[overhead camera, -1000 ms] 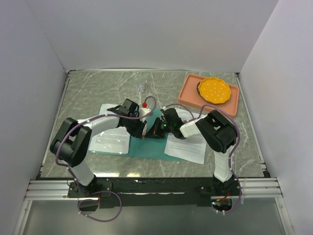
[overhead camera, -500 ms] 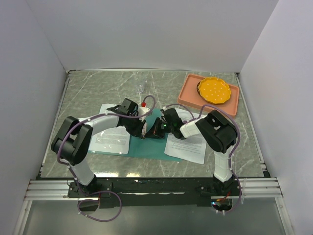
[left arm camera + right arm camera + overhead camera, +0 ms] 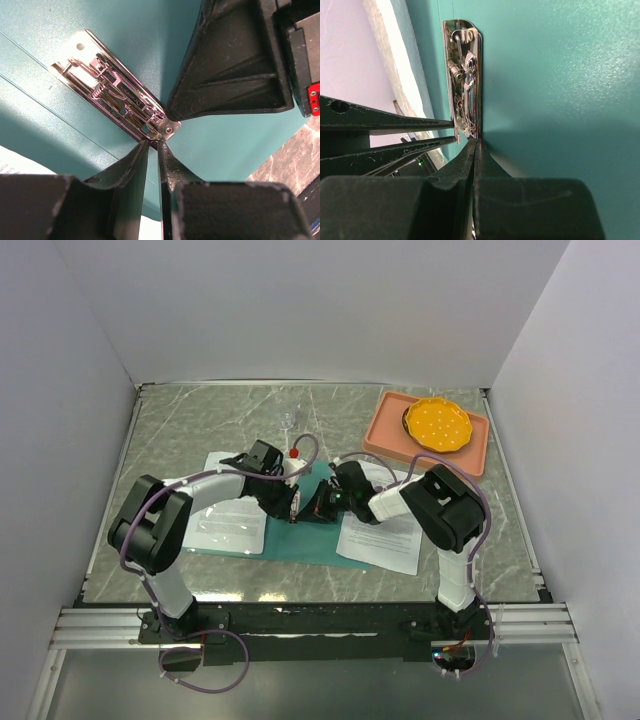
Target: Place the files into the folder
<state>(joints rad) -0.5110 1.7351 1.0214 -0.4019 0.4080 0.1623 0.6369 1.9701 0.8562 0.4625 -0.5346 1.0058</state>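
Small engraved lettering is seen on the metal clip in the left wrist view, but it cannot be read. The dense black print on the files is too small to be made out from above. Against the earlier frames almost nothing is altered: only the left arm's elbow is shifted slightly toward the middle, while both grippers are kept at the same spot on the clip. The folder is laid open and flat on the table, in front of the arm bases. One sheet is lying on its left half. The other sheet is placed at its right edge, partly on the table. Both sheets are crossed and partly hidden by the arms. The right gripper is closed with its fingers pressed together, and its tip is set against the end of the clip. The left gripper is held with a narrow gap between its fingers at the same end of the clip. Whether a part of the clip is pinched there cannot be told, since the tips are crowded together and shadowed. At the far right, a salmon-pink tray is seen with an orange dish in it. A small clear object and a red knob are too small to be identified.
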